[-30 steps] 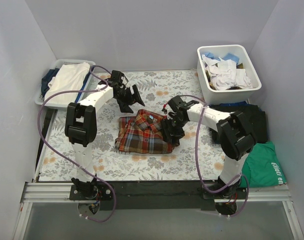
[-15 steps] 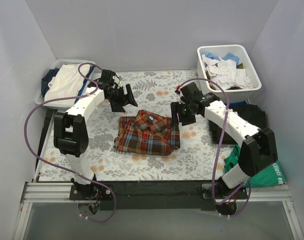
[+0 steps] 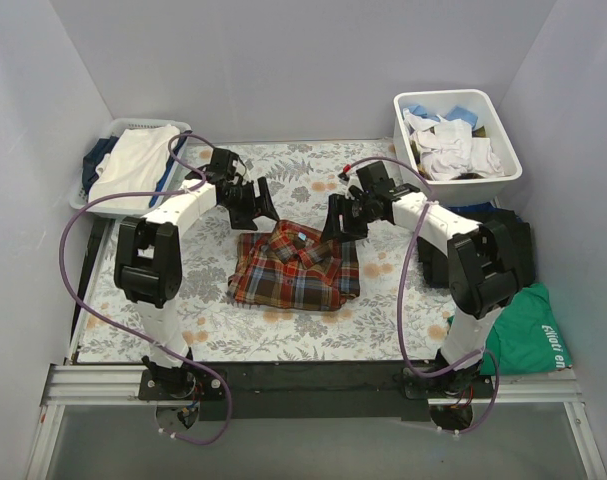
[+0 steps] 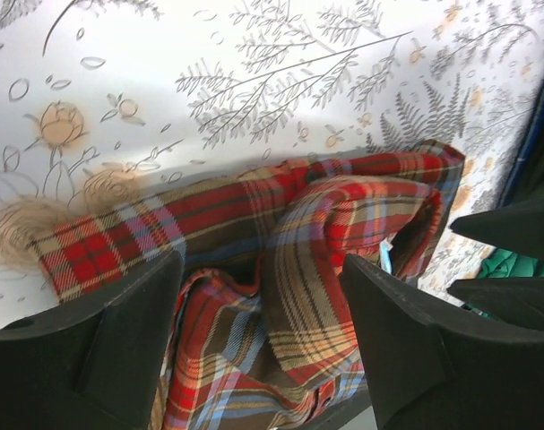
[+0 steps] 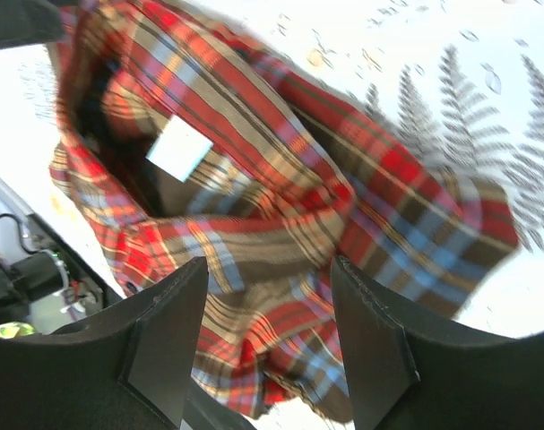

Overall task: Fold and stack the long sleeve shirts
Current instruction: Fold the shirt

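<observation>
Folded plaid shirt (image 3: 295, 267) on floral table (image 3: 213, 322) — L hand (image 3: 257, 202) & R hand (image 3: 340, 219) both spread wide, nothing held, hovering over shirt's far edge.

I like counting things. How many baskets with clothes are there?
2: a white bin at the back right corner, and a pale laundry basket at the back left. None seems hidden.

Lab robot cell: plain white enclosure walls (image 3: 283, 70), aluminium frame rail (image 3: 93, 385).
</observation>
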Robot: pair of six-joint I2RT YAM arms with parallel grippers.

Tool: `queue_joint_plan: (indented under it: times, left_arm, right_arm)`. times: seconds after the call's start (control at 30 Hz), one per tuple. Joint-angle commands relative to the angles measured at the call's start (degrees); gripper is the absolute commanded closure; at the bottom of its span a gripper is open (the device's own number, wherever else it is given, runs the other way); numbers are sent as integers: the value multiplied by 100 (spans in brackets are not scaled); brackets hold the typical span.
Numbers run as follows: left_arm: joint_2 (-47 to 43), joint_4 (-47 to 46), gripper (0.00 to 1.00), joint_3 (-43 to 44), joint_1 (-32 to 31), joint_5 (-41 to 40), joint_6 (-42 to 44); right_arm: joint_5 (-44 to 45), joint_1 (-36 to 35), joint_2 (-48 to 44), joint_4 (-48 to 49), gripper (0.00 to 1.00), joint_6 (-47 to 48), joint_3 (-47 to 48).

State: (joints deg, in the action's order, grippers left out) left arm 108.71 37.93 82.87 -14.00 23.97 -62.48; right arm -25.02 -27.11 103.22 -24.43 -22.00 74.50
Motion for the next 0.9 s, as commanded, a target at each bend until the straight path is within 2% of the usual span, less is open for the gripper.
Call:
queue_joint_plan:
  times: [0.0,0.3,0.47,0.57,0.7,0.83,0.87]
  left_arm:
    - [36,-243,28,229,-15,310,-28]
    - [256,39,26,458,-85,380,218]
    - [511,302,27,800,-393,118,447]
    - [722,538,35,1038,-560,-163,482]
    - [889,864,51,1275,-657,-673,465]
    - [898,1224,73,1380,-674,-1383,386]
    - [881,1269,81,1381,-666,-1508,368]
  right_arm:
    - [-504,-4,260,527,35,-226,214]
    - [-30,4,559,263,34,-279,337]
    - [40,4,725,140,36,-270,574]
    - [49,4,822,79,41,-261,680]
    - [41,13,902,-9,51,-182,838]
    - [14,4,989,-124,64,-129,926]
    - [-29,4,1033,-133,64,-112,943]
